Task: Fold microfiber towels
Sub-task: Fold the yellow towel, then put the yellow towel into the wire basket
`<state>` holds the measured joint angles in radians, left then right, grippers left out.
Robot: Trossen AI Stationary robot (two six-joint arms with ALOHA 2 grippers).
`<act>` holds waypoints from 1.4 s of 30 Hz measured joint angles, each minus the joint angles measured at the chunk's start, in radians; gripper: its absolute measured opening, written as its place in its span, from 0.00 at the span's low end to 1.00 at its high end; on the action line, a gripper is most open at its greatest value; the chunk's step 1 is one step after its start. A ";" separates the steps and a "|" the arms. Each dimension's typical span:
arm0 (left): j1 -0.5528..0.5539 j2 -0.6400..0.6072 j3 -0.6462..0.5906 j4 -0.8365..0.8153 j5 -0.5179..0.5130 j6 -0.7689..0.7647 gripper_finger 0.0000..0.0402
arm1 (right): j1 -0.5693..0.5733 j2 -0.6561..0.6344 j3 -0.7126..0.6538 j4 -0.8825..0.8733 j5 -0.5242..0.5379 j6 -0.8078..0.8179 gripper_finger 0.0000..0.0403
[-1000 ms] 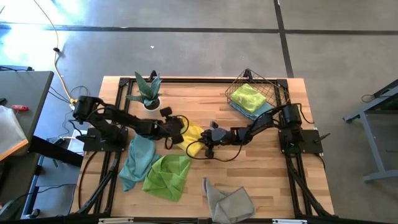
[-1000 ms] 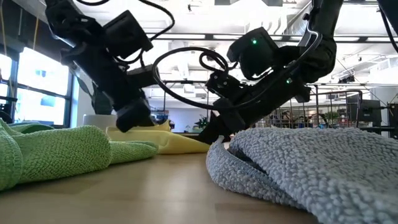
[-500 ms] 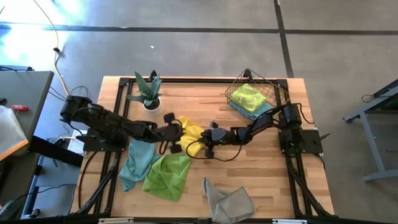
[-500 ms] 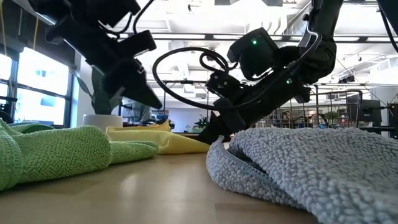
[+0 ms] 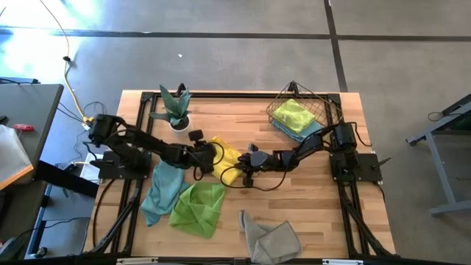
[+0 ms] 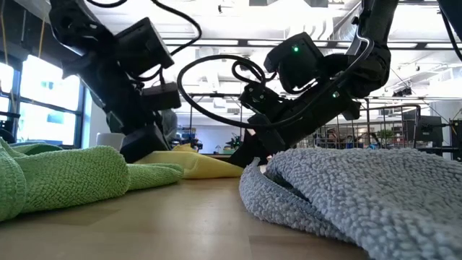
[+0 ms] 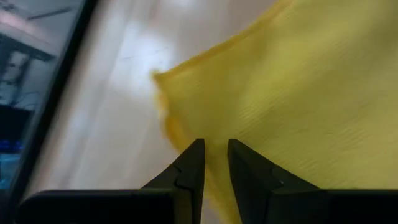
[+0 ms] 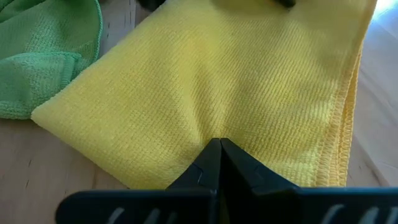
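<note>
We see both arms meeting over the yellow towel [image 5: 227, 163] near the middle of the wooden surface [image 5: 309, 206]. The left gripper [image 7: 213, 163] sits low at the towel's edge; its fingers stand a narrow gap apart, and we cannot tell whether any cloth is caught between them. The right gripper [image 8: 218, 155] has its fingers closed together, tips pressed down on the yellow fabric, which puckers slightly around them; it lies folded, with two stitched edges stacked along one side.

Just beside the yellow towel, toward the front, lies a crumpled lime green towel [image 5: 197, 207], touching a teal towel [image 5: 164, 188] on the left arm's side. A grey towel [image 5: 271, 238] is bunched at the front edge, well apart from the grippers. In the wire basket [image 5: 324, 109] at the back right rest another lime green towel [image 5: 294, 115] on top of a teal one [image 5: 312, 130]. A potted plant [image 5: 175, 109] stands at the back left.
</note>
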<state>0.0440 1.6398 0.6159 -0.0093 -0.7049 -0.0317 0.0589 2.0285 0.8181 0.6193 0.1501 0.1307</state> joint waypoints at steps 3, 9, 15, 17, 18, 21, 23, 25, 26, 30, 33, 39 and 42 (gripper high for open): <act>0.019 -0.005 0.001 -0.031 -0.003 -0.016 0.16 | 0.000 0.000 0.000 0.006 0.001 0.000 0.00; 0.012 -0.012 0.004 -0.057 0.042 -0.029 0.16 | 0.004 -0.001 -0.002 0.068 -0.005 0.000 0.00; -0.042 -0.088 0.076 -0.208 0.044 -0.036 0.16 | 0.010 -0.016 0.010 0.105 -0.012 0.032 0.00; -0.059 -0.109 0.095 -0.217 0.082 -0.034 0.16 | 0.009 -0.016 0.031 0.110 -0.018 0.052 0.01; -0.067 -0.122 0.095 -0.230 0.116 -0.034 0.16 | 0.009 -0.016 0.042 0.110 -0.029 0.057 0.02; -0.082 -0.122 0.093 -0.263 0.248 -0.043 0.16 | 0.022 -0.017 0.067 0.085 -0.049 0.101 0.09; -0.093 -0.120 0.092 -0.277 0.305 -0.048 0.16 | 0.037 -0.017 0.085 0.076 -0.050 0.122 0.17; -0.101 -0.097 0.094 -0.269 0.327 -0.071 0.16 | 0.051 -0.018 0.097 0.057 -0.050 0.143 0.25; -0.104 -0.087 0.092 -0.276 0.335 -0.085 0.16 | 0.057 -0.018 0.102 0.043 -0.049 0.158 0.29; -0.115 -0.044 0.092 -0.273 0.347 -0.127 0.16 | 0.078 -0.018 0.109 -0.016 0.001 0.232 0.40; -0.121 -0.021 0.092 -0.257 0.346 -0.159 0.16 | 0.094 -0.018 0.109 -0.065 0.079 0.278 0.43; -0.142 0.011 0.092 -0.112 0.415 -0.227 0.16 | 0.115 -0.018 0.109 -0.178 0.198 0.254 0.41; -0.153 0.034 0.092 0.006 0.484 -0.258 0.16 | 0.112 -0.019 0.109 -0.253 0.232 0.205 0.39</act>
<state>-0.1089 1.6738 0.7076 -0.0037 -0.2213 -0.2900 0.1710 2.0099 0.9274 0.3661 0.3821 0.3352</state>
